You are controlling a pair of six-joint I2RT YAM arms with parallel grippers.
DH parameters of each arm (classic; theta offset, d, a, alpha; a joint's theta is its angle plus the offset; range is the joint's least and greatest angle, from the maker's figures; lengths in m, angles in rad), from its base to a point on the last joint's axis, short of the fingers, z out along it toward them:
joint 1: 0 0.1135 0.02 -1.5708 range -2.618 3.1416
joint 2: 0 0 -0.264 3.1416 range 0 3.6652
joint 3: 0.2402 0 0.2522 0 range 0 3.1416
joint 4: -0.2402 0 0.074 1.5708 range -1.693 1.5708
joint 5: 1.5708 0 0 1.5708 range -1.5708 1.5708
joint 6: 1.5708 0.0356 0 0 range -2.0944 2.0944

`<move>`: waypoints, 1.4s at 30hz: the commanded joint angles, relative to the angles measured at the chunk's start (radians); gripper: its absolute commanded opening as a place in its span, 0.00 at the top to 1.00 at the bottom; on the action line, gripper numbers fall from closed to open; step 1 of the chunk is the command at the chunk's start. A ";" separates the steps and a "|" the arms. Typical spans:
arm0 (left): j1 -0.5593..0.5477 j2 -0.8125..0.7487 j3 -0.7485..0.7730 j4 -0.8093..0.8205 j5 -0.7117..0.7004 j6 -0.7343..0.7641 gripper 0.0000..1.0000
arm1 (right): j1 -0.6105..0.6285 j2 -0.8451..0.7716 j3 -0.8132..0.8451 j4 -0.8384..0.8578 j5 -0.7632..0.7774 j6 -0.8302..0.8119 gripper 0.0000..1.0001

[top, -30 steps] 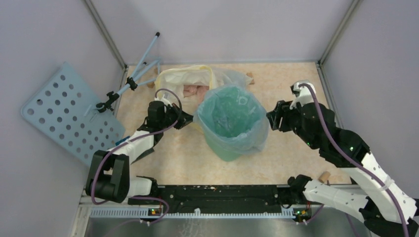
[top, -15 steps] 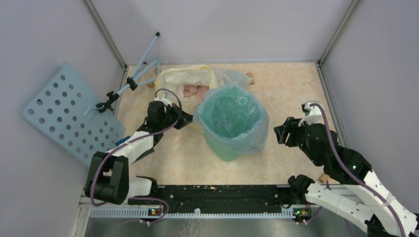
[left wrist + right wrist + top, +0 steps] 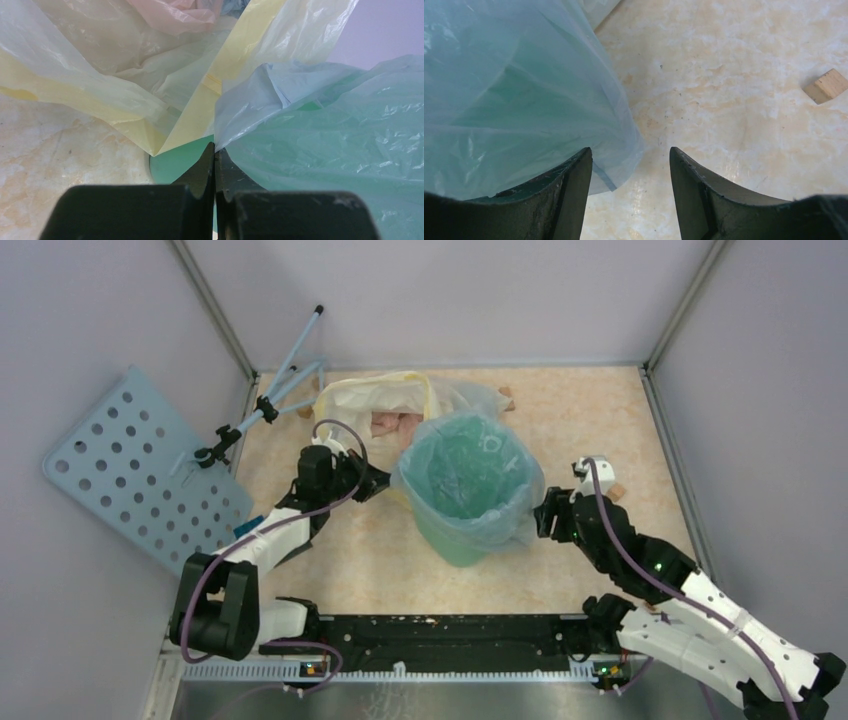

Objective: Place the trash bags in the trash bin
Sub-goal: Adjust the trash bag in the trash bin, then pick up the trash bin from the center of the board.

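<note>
You have one mint-green bin (image 3: 455,540) and one pale-blue bag (image 3: 470,465), so one of each. Behind them, count one whitish bag with a yellow rim (image 3: 365,400) and one pinkish piece of plastic (image 3: 395,423) inside it. From above you can make out four small wooden blocks: two back blocks (image 3: 506,398) and two blocks by the right arm (image 3: 617,490). At the left there is one perforated board (image 3: 140,480) and one pale-blue rod stand (image 3: 290,370). That leaves two grippers, the left gripper (image 3: 378,483) and the right gripper (image 3: 545,518)
</note>
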 commanded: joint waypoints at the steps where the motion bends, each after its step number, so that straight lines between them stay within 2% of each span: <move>1: -0.010 -0.011 -0.006 0.043 -0.004 -0.003 1.00 | -0.011 0.012 -0.034 0.162 0.014 0.010 0.42; 5: -0.021 0.007 -0.011 0.055 -0.013 -0.003 1.00 | -0.052 0.048 -0.085 0.217 -0.021 0.000 0.43; 11: -0.033 0.047 -0.016 0.083 -0.012 -0.006 1.00 | -0.191 0.051 -0.216 0.334 -0.192 0.031 0.45; 14: -0.036 0.056 -0.016 0.087 -0.012 -0.006 1.00 | -0.214 0.043 -0.252 0.365 -0.229 0.047 0.46; 20: -0.036 0.049 0.000 0.071 -0.019 0.006 1.00 | -0.214 0.021 -0.209 0.295 -0.233 0.052 0.45; 22: -0.036 0.041 0.012 0.049 -0.027 0.015 1.00 | -0.214 0.001 -0.171 0.249 -0.213 0.057 0.41; 23: -0.036 0.036 0.017 0.040 -0.036 0.016 0.98 | -0.214 -0.008 -0.151 0.227 -0.197 0.067 0.39; 25: -0.036 0.015 0.027 0.000 -0.072 0.008 0.86 | -0.214 -0.028 -0.108 0.176 -0.130 0.099 0.36; 29: -0.035 -0.053 0.036 -0.077 -0.170 0.024 0.69 | -0.214 -0.062 -0.031 0.093 -0.039 0.131 0.33; 33: -0.033 -0.129 0.064 -0.184 -0.290 0.056 0.62 | -0.214 -0.075 0.060 0.040 -0.007 0.101 0.33; 38: -0.027 -0.201 0.082 -0.280 -0.369 0.101 0.54 | -0.214 -0.015 0.192 0.027 -0.128 -0.007 0.35; 40: -0.026 -0.226 0.091 -0.320 -0.389 0.118 0.46 | -0.214 0.028 0.246 0.022 -0.208 -0.074 0.35; 42: -0.026 -0.252 0.100 -0.349 -0.410 0.137 0.30 | -0.214 0.073 0.288 0.023 -0.272 -0.137 0.35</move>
